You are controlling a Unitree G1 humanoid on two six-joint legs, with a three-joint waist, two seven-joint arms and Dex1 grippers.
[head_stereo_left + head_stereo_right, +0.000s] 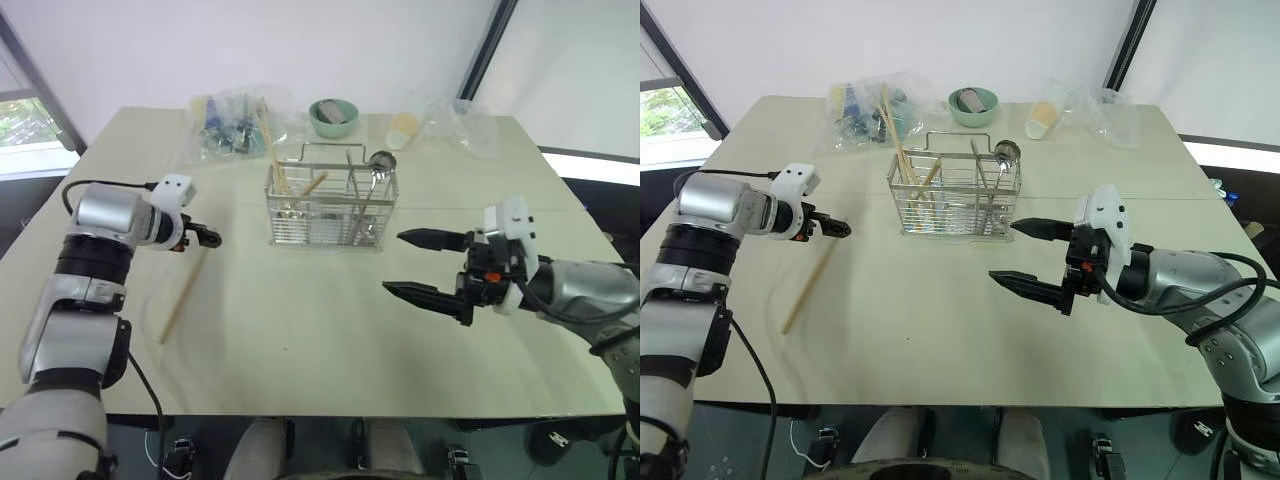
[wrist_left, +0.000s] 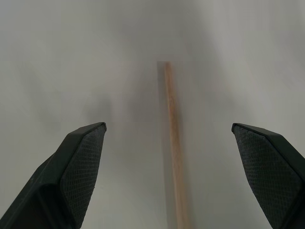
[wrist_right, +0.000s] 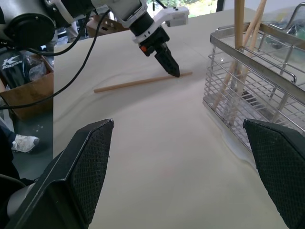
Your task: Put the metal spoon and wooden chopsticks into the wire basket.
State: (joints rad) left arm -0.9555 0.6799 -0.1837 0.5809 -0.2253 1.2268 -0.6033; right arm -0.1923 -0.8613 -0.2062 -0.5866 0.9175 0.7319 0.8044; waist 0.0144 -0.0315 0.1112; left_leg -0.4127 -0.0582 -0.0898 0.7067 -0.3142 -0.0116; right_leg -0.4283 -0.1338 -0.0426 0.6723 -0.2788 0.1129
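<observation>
The wire basket (image 1: 330,208) stands mid-table. The metal spoon (image 1: 382,161) is upright in its right end, bowl up. Two wooden chopsticks lean in the basket's left end. Another chopstick (image 1: 185,296) lies flat on the table, left of the basket. My left gripper (image 1: 205,237) points down over the lying chopstick's far end. Its fingers (image 2: 86,162) are open, and the stick (image 2: 172,143) runs between them. My right gripper (image 1: 391,262) hovers open and empty to the right of the basket, at its front. From the right wrist, the left gripper (image 3: 169,64) shows at the stick (image 3: 138,82).
A short wooden stick (image 1: 313,185) also leans inside the basket. Behind it sit a pale green bowl (image 1: 333,116), a plastic bag of cutlery (image 1: 225,125), a bagged paper cup (image 1: 402,130) and a clear bag (image 1: 470,125). The table edge (image 1: 300,412) is near.
</observation>
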